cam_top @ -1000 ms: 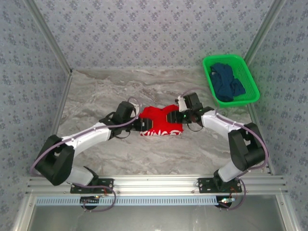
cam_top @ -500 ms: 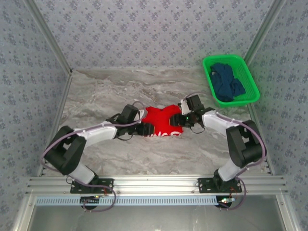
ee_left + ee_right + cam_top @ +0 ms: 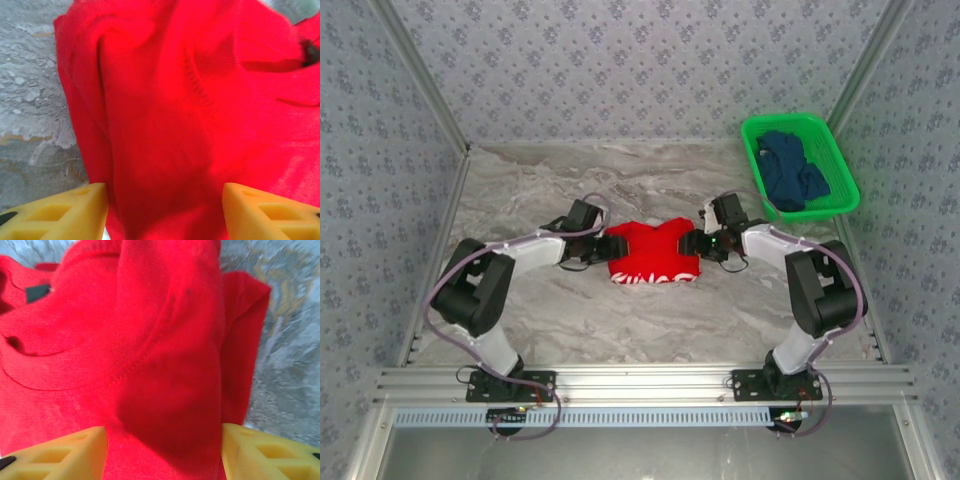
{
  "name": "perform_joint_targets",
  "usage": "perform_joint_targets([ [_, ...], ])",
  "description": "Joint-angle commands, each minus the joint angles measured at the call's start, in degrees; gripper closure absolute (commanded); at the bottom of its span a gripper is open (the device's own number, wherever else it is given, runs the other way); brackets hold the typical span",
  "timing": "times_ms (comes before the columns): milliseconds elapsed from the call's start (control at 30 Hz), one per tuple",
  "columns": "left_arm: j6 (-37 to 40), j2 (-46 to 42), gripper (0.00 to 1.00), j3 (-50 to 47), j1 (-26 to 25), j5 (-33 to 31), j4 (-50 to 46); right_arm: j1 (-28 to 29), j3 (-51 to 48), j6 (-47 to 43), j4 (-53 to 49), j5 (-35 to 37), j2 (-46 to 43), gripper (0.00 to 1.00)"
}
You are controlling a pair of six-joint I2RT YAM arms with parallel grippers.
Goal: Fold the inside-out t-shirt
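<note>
**A:** Start on the left. What is the left pincer [image 3: 603, 250] doing?

**B:** It sits low over the marbled worktop [image 3: 520, 190], at the left edge of the red t-shirt [image 3: 655, 250]. In its wrist view the two yellow fingers [image 3: 75, 210] stand wide apart with rumpled red cloth lying between them. Nothing is pinched, so it is released.

**A:** And the shirt itself?

**B:** It is bunched into a compact shape in the middle of the worktop, between the two pincers. White lettering [image 3: 653, 278] runs along its near edge.

**A:** The right pincer [image 3: 692, 243]?

**B:** It is at the shirt's right edge, facing the left one across the cloth. From its wrist camera the yellow fingers [image 3: 65, 452] are spread just as wide, with a thick fold of red running down between them. The ribbed neckline [image 3: 100, 372] and a small dark tag [image 3: 37, 291] lie off to one side. It is released too, grasping nothing.

**A:** Anything further right?

**B:** A green basket [image 3: 753, 165] stands at the far right corner of the worktop, well apart from the shirt. A dark navy garment [image 3: 792, 170] is heaped inside it.
</note>
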Motion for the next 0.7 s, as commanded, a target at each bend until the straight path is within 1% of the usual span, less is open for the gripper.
perform_joint_targets([
  [0,0.0,1.61,0.39,3.64,0.33,-0.16,-3.7,1.75,0.07,2.83,3.06,-0.27,1.06,0.4],
  [67,-0.02,1.62,0.37,3.37,0.87,-0.96,-4.16,1.94,-0.53,3.41,3.95,-0.24,1.21,0.4],
  [200,0.0,-1.11,0.34,0.86,1.23,-0.84,-3.55,2.22,-0.78,3.43,4.15,0.03,1.42,0.41],
  [300,-0.24,-3.46,0.28,-1.7,1.19,-2.26,-3.03,2.25,-0.63,3.16,3.71,-0.06,1.49,0.42],
  [400,-0.17,-2.11,0.24,-2.35,0.99,-1.3,-1.37,2.3,-0.68,2.9,3.5,0.02,1.47,0.42],
  [500,-0.13,2.06,0.24,-0.4,0.39,1.56,-0.21,2.31,-0.85,2.81,3.44,0.11,1.29,0.43],
  [567,-0.43,4.17,0.26,0.96,-0.5,2.3,0.49,2.31,-1.12,2.9,3.33,0.11,0.91,0.43],
  [600,-0.43,5.12,0.28,1.61,-0.91,2.76,0.9,2.29,-1.24,2.9,3.48,0.11,0.72,0.43],
  [667,-1.02,6.36,0.37,2.37,-1.37,3.09,1.9,2.31,-1.25,2.92,3.54,0.2,0.43,0.43],
])
